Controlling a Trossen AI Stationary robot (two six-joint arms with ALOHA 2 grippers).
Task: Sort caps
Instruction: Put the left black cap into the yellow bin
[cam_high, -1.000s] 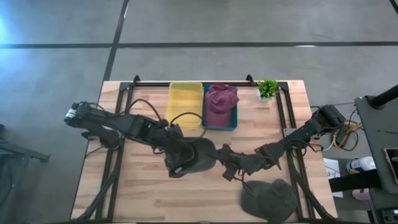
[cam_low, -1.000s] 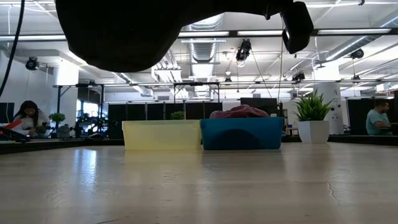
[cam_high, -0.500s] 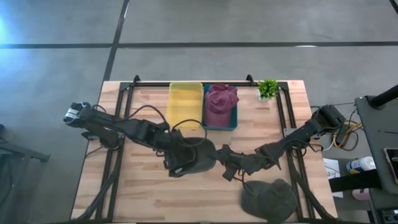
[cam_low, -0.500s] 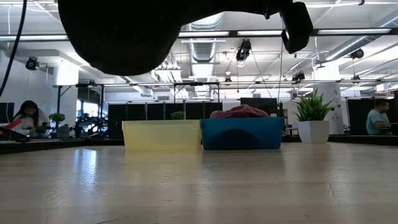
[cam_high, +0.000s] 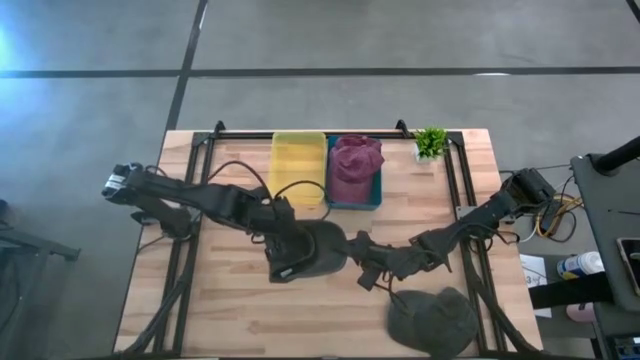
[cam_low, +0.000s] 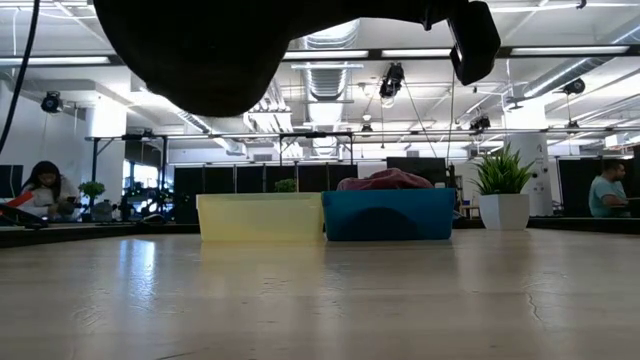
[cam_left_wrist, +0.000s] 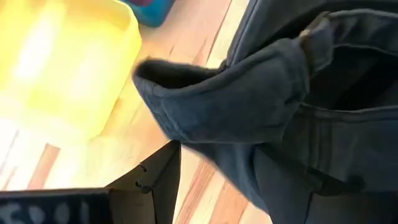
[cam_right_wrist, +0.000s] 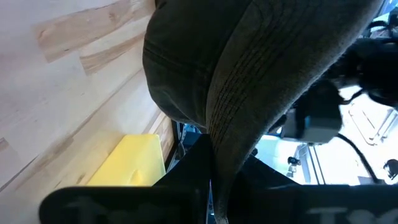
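The right tool (cam_high: 362, 262) clamps one olive cap (cam_high: 318, 250) aloft mid-worktop (cam_high: 230, 310), the left tool part open at it.

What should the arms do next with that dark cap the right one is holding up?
Probably carry the dark cap toward the yellow bin. It hangs above the table between the left gripper and right gripper; the yellow bin looks empty, while the teal bin holds a maroon cap.
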